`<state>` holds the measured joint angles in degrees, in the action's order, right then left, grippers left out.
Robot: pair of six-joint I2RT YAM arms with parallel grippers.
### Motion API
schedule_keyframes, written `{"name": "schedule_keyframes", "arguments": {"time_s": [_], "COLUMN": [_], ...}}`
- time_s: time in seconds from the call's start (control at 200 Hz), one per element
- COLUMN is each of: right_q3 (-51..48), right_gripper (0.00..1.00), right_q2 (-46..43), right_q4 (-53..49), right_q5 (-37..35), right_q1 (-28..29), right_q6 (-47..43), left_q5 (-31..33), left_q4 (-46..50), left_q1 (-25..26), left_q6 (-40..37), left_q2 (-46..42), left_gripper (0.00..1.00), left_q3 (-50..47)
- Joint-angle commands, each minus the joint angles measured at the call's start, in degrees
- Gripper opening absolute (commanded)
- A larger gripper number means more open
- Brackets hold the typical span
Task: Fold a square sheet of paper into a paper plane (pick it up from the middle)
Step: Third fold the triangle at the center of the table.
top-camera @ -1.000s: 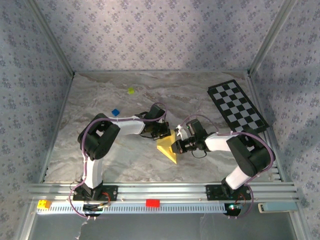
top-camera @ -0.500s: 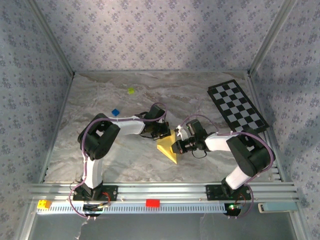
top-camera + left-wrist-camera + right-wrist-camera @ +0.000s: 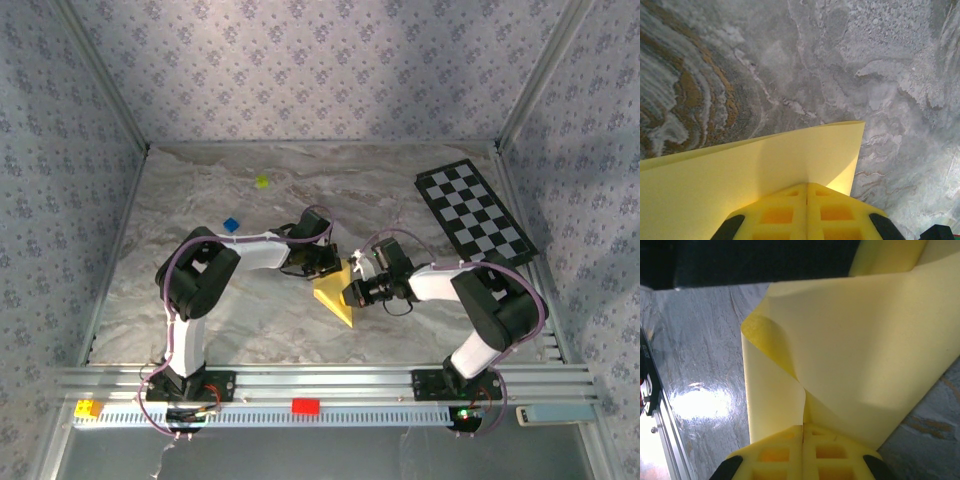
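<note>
The yellow sheet of paper [image 3: 335,293] lies partly folded at the middle of the table, showing as a triangle between the two arms. My left gripper [image 3: 334,268] meets its upper left edge, my right gripper [image 3: 350,290] its right edge. In the left wrist view the yellow pads [image 3: 790,212] are pressed together on the paper [image 3: 740,175]. In the right wrist view the paper [image 3: 865,365] curls up and over, and the pads [image 3: 785,452] are pinched on its edge.
A black-and-white checkered board [image 3: 474,212] lies at the back right. A tiny yellow-green block [image 3: 262,182] and a blue block [image 3: 231,225] sit at the back left. Patterned walls and metal posts close in the marbled table [image 3: 200,300].
The right gripper has stayed still over the paper. The left arm holds still.
</note>
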<state>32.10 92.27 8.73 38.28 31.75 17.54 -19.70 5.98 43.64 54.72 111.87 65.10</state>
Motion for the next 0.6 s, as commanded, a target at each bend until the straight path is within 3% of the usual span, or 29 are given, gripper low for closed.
{"name": "schedule_keyframes", "arguments": {"time_s": [0.0,0.18,0.35,0.45,0.595], "right_q3": [-0.3,-0.5,-0.6,-0.6,-0.5], "right_gripper": [0.0,0.0,0.0,0.0,0.0], "right_q2": [1.2,1.6,2.1,2.6,2.6], "right_q4": [-1.6,-1.5,-0.8,-0.4,-0.5], "right_q5": [-2.5,-2.3,-2.0,-1.8,-1.8], "right_q1": [0.0,0.0,0.0,-0.1,-0.1], "right_q6": [-1.3,-1.4,-1.0,-0.8,-0.7], "left_q5": [2.6,6.1,9.4,10.0,9.1], "left_q4": [2.3,4.9,3.3,-1.5,-13.8], "left_q1": [0.2,-0.4,-0.6,-0.3,1.7], "left_q6": [-0.9,-3.5,-2.8,-0.5,5.5], "left_q2": [-0.5,-3.8,-10.0,-15.6,-23.3], "left_gripper": [0.12,0.28,0.41,0.37,0.19], "left_q3": [0.5,4.0,0.9,-5.4,-17.9]}}
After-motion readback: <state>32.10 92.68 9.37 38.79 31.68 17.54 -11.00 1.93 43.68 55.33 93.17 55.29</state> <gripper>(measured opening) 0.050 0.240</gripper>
